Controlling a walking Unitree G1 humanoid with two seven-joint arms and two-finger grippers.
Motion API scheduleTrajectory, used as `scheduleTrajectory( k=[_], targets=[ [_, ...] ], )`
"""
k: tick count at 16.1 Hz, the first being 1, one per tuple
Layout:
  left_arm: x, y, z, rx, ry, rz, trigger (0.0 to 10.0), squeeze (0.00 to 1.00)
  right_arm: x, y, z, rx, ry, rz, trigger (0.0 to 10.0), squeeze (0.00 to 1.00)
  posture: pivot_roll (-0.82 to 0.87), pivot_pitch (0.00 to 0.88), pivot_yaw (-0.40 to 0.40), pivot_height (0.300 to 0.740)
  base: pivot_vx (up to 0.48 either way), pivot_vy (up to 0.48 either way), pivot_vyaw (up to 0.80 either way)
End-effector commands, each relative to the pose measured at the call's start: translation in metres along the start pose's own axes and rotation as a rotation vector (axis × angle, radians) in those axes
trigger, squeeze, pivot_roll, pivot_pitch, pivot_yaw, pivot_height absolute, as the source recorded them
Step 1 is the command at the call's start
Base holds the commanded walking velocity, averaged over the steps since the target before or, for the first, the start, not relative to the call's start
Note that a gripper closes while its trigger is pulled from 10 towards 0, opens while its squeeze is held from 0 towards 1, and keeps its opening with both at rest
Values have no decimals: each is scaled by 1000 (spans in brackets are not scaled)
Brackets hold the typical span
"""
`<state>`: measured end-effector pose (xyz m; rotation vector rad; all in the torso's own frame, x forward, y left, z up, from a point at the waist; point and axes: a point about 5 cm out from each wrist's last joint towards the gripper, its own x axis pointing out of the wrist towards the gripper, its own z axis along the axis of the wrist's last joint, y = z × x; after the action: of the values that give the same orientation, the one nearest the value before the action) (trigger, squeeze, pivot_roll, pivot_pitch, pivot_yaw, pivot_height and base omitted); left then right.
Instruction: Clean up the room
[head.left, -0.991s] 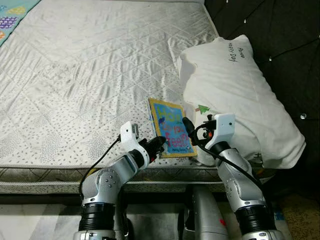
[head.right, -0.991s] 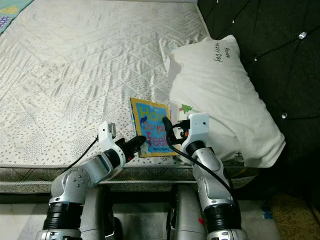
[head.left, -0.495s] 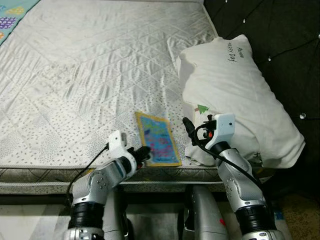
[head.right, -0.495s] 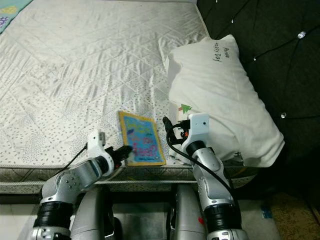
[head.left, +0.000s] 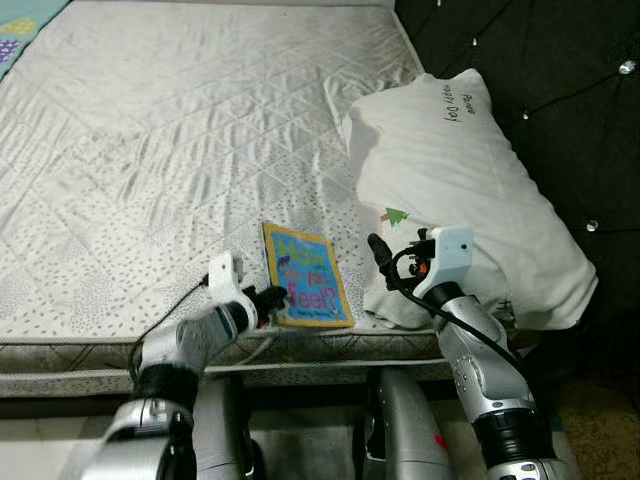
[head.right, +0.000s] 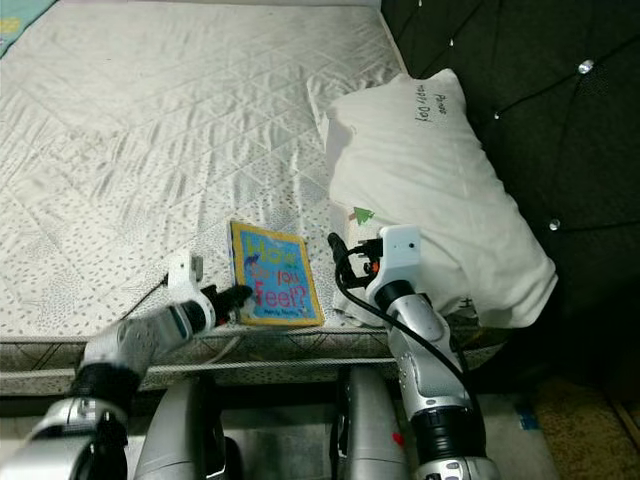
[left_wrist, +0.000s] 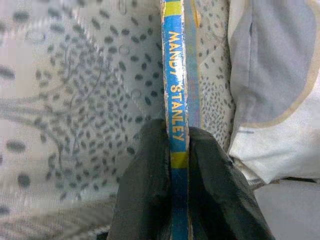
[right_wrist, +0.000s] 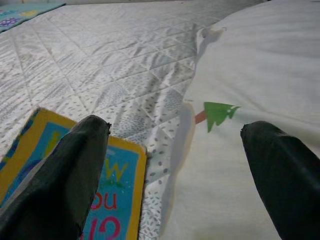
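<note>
A thin children's book (head.left: 305, 287) with a blue cover and yellow border is held tilted over the grey quilted mattress (head.left: 170, 150) near its front edge, beside a white pillow (head.left: 460, 180). My left gripper (head.left: 268, 296) is shut on the book's near left edge; in the left wrist view both black fingers (left_wrist: 150, 195) clamp the blue spine (left_wrist: 176, 100). My right gripper (head.left: 378, 250) hovers open just right of the book, over the pillow's lower corner. The right wrist view has its fingers (right_wrist: 65, 175) spread wide, with the book (right_wrist: 107, 195) and the pillow (right_wrist: 260, 75) ahead.
A dark tufted headboard (head.left: 520, 50) stands right of the pillow. The mattress edge (head.left: 90, 350) runs along the front, with floor below. A patterned blue cloth (head.left: 25, 20) lies at the bed's far left corner.
My left arm has drawn back toward the left, pulling the book away from the pillow. The right gripper has stayed in place, open. The camera has shifted slightly.
</note>
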<state>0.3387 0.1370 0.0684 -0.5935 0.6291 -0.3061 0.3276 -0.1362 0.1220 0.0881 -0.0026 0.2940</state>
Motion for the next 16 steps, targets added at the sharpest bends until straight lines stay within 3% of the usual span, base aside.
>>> scheduleTrajectory(
  k=[1,3,4,9,16],
  targets=[
    [-3,12,2,38,-9,68,10000,0,-2,-5,-1,3,9,-19,10000,0,-45,177,-38,571,0,0,0],
    [-3,19,9,93,-26,110,10000,929,-2,-3,-1,5,10,-17,10000,0,-47,178,-39,571,0,0,0],
    [-3,21,10,110,-22,106,10000,1000,-2,-3,-1,5,10,-15,10000,0,-47,179,-40,571,0,0,0],
    [-4,29,15,212,9,128,10000,1000,-1,-4,0,1,10,-16,10000,0,-52,180,-42,571,0,0,0],
    [-21,56,39,341,-53,303,10000,1000,0,-4,-1,0,12,-12,10000,0,-46,171,-40,571,0,0,0]
  ],
)
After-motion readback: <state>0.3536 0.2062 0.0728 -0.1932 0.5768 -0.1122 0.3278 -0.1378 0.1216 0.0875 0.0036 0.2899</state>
